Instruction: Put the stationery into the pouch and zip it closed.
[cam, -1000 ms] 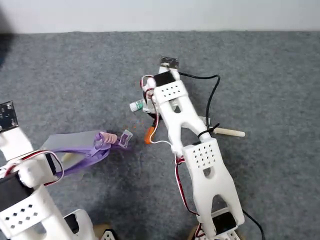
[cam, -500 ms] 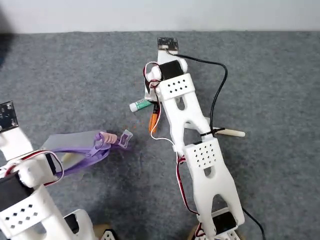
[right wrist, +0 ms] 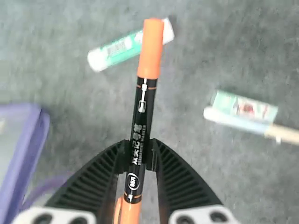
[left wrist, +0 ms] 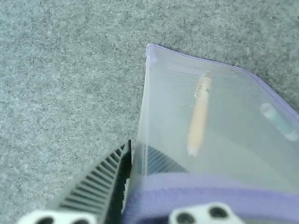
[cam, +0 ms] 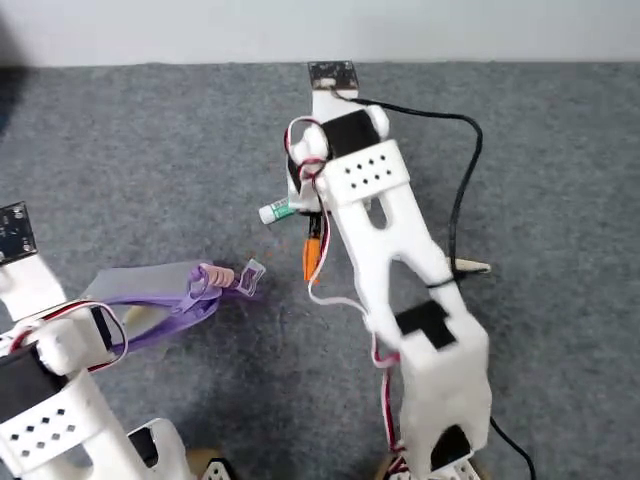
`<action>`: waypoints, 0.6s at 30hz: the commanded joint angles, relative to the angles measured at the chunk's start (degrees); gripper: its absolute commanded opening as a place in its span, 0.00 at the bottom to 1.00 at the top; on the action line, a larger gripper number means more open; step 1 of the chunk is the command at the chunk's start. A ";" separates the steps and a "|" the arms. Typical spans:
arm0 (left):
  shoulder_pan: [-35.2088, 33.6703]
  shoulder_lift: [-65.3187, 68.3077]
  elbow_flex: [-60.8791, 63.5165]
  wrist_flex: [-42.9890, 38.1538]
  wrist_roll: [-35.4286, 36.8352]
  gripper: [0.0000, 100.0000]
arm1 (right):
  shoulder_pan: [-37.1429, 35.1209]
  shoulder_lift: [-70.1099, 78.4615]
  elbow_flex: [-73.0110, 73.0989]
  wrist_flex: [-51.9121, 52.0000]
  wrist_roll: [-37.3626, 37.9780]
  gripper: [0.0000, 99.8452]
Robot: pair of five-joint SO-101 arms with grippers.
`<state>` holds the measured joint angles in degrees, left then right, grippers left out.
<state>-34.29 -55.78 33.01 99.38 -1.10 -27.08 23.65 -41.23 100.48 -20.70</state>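
**Pouch waits at the left while the marker rides up in the right gripper**

Since a second ago the right arm (cam: 400, 250) has risen and pushed its wrist toward the far edge of the table. The marker (right wrist: 145, 93) has gone with it and now hangs off the grey carpet (cam: 150, 150). The right gripper (right wrist: 139, 154) has its fingers pressed onto the marker's black barrel, with the orange cap pointing away over the green-and-white tube (right wrist: 112, 53). The pouch (cam: 150, 290) and the left arm have not shifted.

The pouch lies at the left of the table. Its purple zip band is pinched between the fingers of the left gripper (left wrist: 138, 154), and its pink zip pull (cam: 215, 278) points toward the middle. A pale wooden stick (left wrist: 200, 114) and a pale green tube-like thing (left wrist: 278, 119) show through its clear wall. I cannot tell whether they lie inside the pouch or under it.

The tube rests on the carpet just beside the marker, on the side nearer the pouch. On the arm's other side lies a wooden pencil (right wrist: 240, 109) with a pale sleeve on it. From above, the right arm covers most of the pencil and leaves its wooden tip showing.
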 commanded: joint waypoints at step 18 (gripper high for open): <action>6.68 0.00 -2.68 1.23 -0.09 0.02 | -20.70 -41.80 4.40 2.24 0.26 0.01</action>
<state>-28.66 -55.87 33.01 99.38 -1.19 -45.01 -12.48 -36.66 100.48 -20.70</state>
